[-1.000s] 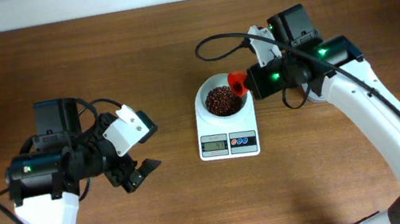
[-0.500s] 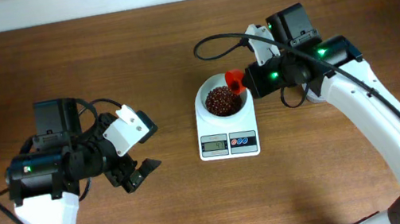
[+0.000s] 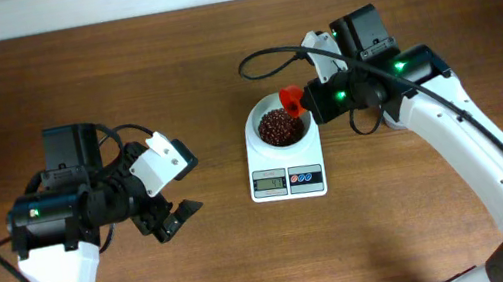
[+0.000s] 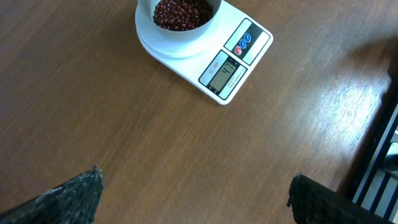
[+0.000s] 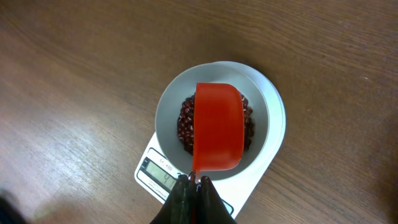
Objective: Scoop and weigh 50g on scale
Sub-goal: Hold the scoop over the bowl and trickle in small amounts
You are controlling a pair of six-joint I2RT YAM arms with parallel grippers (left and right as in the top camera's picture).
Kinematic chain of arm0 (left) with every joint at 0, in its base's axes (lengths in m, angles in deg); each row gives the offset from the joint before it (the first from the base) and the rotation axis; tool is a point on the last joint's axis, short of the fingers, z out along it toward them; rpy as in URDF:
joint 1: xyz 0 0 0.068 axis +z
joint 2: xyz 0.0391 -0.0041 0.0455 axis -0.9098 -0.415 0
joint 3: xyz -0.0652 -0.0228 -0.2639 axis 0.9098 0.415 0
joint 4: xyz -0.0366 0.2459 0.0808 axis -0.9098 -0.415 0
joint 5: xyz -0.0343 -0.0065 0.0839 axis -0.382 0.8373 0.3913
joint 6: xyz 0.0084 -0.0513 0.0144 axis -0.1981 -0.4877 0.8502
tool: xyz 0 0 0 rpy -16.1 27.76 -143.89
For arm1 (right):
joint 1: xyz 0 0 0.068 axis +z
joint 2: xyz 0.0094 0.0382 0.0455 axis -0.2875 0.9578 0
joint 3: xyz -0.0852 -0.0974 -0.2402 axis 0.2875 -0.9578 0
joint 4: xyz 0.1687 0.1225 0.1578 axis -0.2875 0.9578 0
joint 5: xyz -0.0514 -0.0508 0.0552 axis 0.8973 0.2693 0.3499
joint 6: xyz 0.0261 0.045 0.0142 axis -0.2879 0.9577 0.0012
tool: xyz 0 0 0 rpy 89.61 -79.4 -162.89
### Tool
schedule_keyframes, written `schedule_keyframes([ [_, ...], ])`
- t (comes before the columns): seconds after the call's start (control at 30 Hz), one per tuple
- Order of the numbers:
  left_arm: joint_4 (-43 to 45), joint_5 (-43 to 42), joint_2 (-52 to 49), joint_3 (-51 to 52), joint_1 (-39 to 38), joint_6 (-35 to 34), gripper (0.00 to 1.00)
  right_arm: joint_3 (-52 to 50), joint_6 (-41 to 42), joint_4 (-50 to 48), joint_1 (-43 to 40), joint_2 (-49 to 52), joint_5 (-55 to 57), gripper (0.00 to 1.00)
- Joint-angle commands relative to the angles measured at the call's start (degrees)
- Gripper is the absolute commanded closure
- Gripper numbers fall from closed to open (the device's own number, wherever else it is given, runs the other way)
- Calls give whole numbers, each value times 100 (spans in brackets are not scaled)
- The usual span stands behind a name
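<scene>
White scale (image 4: pixel 233 59) with grey display and red and blue buttons, mid-desk (image 3: pixel 121 81), white bowl (image 5: pixel 165 112) on top holding a heap of small dark red-brown beans (image 4: pixel 180 12), my right end effector (image 5: pixel 194 182) pinching the handle of a red scoop (image 5: pixel 217 127) above the bowl, my left end effector (image 3: pixel 170 187) spread wide, well apart from the scale.

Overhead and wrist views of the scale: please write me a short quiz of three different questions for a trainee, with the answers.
1. True or false: the left gripper holds the red plastic scoop.
2. What lies in the white round bowl on the small white digital scale? A. white rice. B. small dark red-brown beans. C. nothing.
3. Fill in: the left gripper's jaws stand ___.
Key: 1 false, the right gripper holds the scoop over the bowl. 2 B. 3 open.
</scene>
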Motion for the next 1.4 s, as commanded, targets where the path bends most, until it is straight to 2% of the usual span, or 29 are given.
schedule_keyframes([
  [0.0, -7, -125, 33, -57, 13, -61, 1, 105, 57, -20, 52, 26, 87, 96],
  [0.13, -7, -125, 33, -57, 13, -61, 1, 107, 59, -20, 55, 24, 39, 96],
  [0.2, -7, -125, 33, -57, 13, -61, 1, 146, -199, -179, 48, 9, -868, 96],
  [0.23, -7, -125, 33, -57, 13, -59, 1, 146, -481, -232, 48, 11, -841, 96],
  [0.3, -7, -125, 33, -57, 11, -61, 1, 146, -114, 138, 52, 140, 358, 96],
  [0.53, -7, -125, 33, -57, 11, -61, 1, 146, -70, 61, 55, 201, 188, 96],
  [0.57, -7, -125, 33, -57, 11, -61, 1, 153, -72, 52, 52, 201, 22, 96],
  [0.6, -7, -125, 33, -57, 11, -61, 1, 236, -293, -74, 48, 190, -765, 96],
  [0.63, -7, -125, 33, -57, 11, -61, 1, 271, -452, -149, 48, 190, -774, 96],
  [0.7, -7, -125, 33, -57, 13, -61, 1, 269, -199, 105, 131, 269, 546, 96],
  [0.73, -7, -125, 33, -57, 11, -61, 1, 269, -201, 216, 168, 291, 673, 96],
  [1.37, -7, -125, 33, -57, 11, -61, 1, 286, -199, 195, 247, 293, 616, 96],
])
